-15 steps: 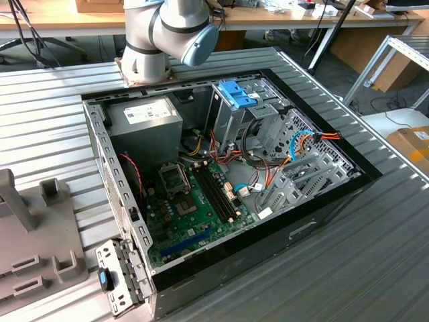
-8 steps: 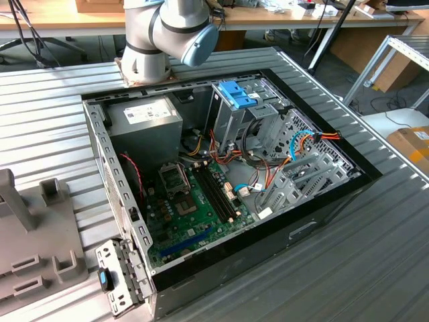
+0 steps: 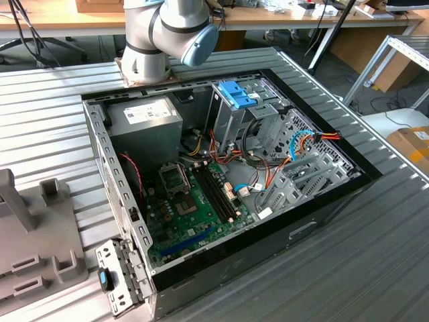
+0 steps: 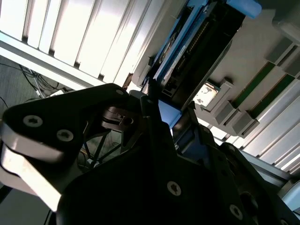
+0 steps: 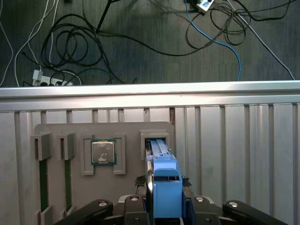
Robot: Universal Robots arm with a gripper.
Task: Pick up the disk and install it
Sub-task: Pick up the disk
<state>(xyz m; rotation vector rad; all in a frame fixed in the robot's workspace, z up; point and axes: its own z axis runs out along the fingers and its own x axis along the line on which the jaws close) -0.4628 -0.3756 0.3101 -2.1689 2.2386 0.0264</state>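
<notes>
Blue plastic edges the disk (image 5: pixel 166 176), which stands on edge in a raised slot of the grey fixture plate (image 5: pixel 122 131). The gripper (image 5: pixel 165 186) has it pinched: in the first wrist view a dark finger lies against each side of the blue carrier. I cannot tell whether the disk's lower end is fully seated in the slot or lifted a little. In the second wrist view the disk (image 4: pixel 197 47) runs away from the gripper (image 4: pixel 171 117), with its dark body beside the blue rail. On the same plate a processor chip (image 5: pixel 103 152) lies flat in a recess just beside the disk's slot. Two green memory sticks (image 5: pixel 43 183) stand in narrow slots beyond it, so the chip sits between them and the disk. The plate rests on a ribbed metal table (image 5: pixel 243 154), and loose cables (image 5: pixel 70 47) lie on the floor past the table's edge. In the exterior view the fixture plate (image 3: pixel 40 228) is at the exterior view's left, close beside the open computer case (image 3: pixel 322 215) in the middle of the table. Inside the case are a green motherboard (image 3: pixel 194 208), a grey power supply (image 3: pixel 144 124) and a metal drive cage (image 3: pixel 231 124) topped by a blue latch (image 3: pixel 236 94). The arm (image 3: pixel 167 33) rises at the far side of the case.
</notes>
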